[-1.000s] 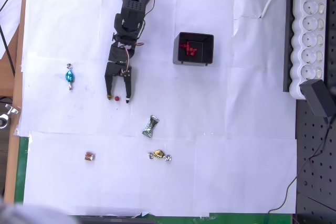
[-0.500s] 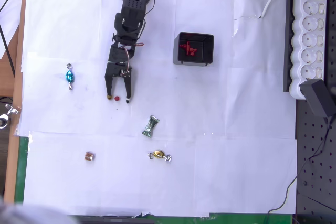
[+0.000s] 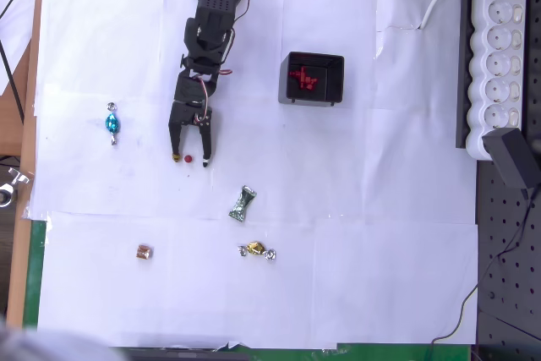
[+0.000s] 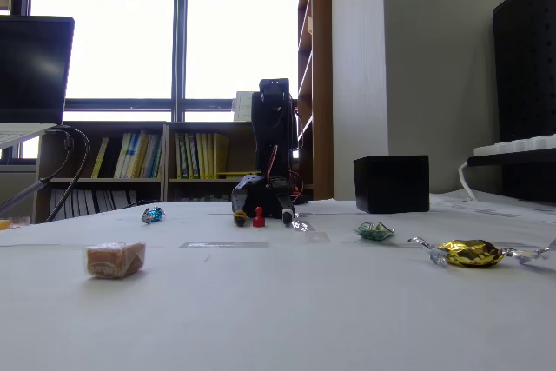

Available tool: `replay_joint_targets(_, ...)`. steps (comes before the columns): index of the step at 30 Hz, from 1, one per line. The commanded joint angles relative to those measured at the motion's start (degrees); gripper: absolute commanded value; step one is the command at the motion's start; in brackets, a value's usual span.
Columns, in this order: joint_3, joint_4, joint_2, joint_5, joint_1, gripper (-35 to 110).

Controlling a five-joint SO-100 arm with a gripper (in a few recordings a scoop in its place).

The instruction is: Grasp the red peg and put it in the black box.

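I see the gripper [image 3: 191, 158] spread wide, unclenched, straddling the red peg [image 3: 189, 159]; black box [image 3: 311, 79] sits well right.

No legible text, labels, brands or numbers anywhere. Book spines on the shelves [image 4: 130, 155] in the fixed view are too small and blurred to read. The power strip [image 3: 499, 57] in the overhead view carries no readable marking.
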Motion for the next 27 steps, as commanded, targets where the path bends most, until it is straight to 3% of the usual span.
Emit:
replay_joint_targets(1,-0.53,0.18,-1.76,-0.35,0.88,24)
replay_joint_targets(27,-1.58,-0.88,-1.85,-0.26,1.41,21)
